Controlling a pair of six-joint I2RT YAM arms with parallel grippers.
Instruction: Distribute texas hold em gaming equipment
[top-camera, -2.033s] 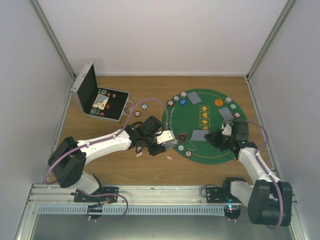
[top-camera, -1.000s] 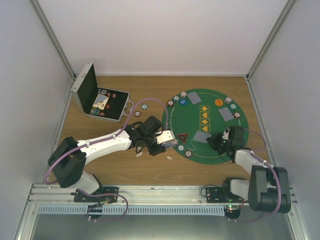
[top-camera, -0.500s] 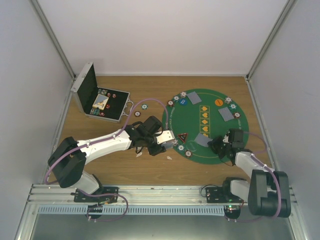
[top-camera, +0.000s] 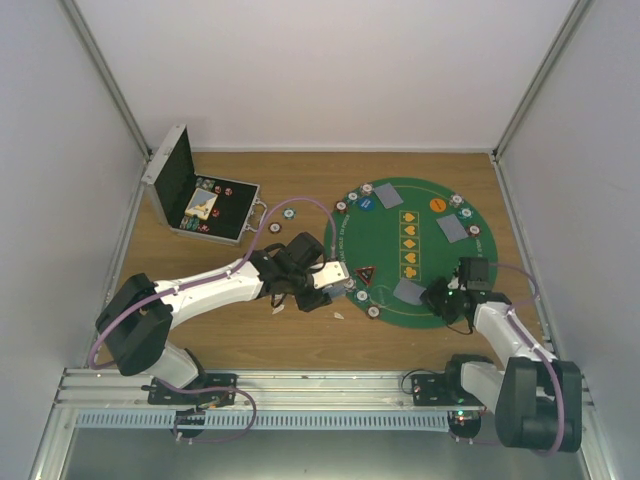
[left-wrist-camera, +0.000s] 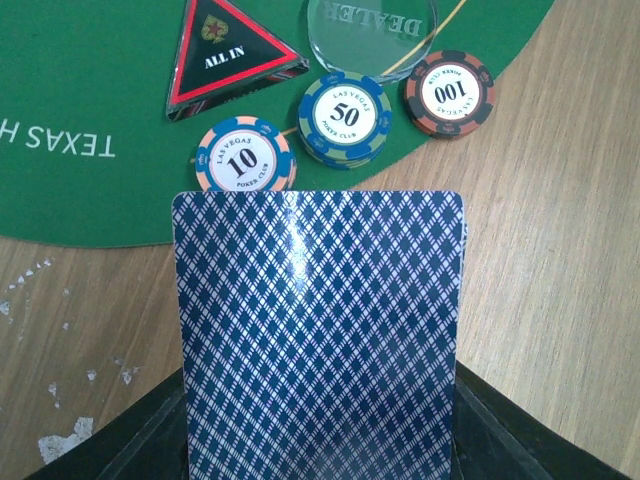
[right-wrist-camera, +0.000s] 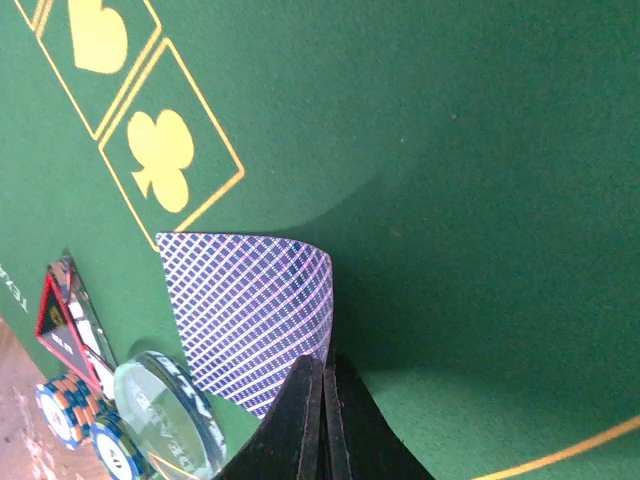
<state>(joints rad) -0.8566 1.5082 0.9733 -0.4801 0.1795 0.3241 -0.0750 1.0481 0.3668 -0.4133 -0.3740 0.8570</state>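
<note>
The left gripper (left-wrist-camera: 320, 445) is clamped on a thin, slick playing card (left-wrist-camera: 318, 330) at the felt mat's (left-wrist-camera: 100, 60) left edge. The right gripper (right-wrist-camera: 322, 400), fingers together, seems to pinch a second card (right-wrist-camera: 250, 310) near the mat's near edge, bowing it. These are light and flexible, best gripped by the edge.

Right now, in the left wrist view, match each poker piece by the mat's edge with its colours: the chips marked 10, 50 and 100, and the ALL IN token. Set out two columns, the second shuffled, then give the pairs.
Column one
1. chip marked 10
2. chip marked 50
3. chip marked 100
4. ALL IN token

Column two
A. black triangle, red border
B. round, black and orange-red rim
C. round, blue and peach rim
D. round, dark blue and green rim

Pairs: 1-C, 2-D, 3-B, 4-A
</note>
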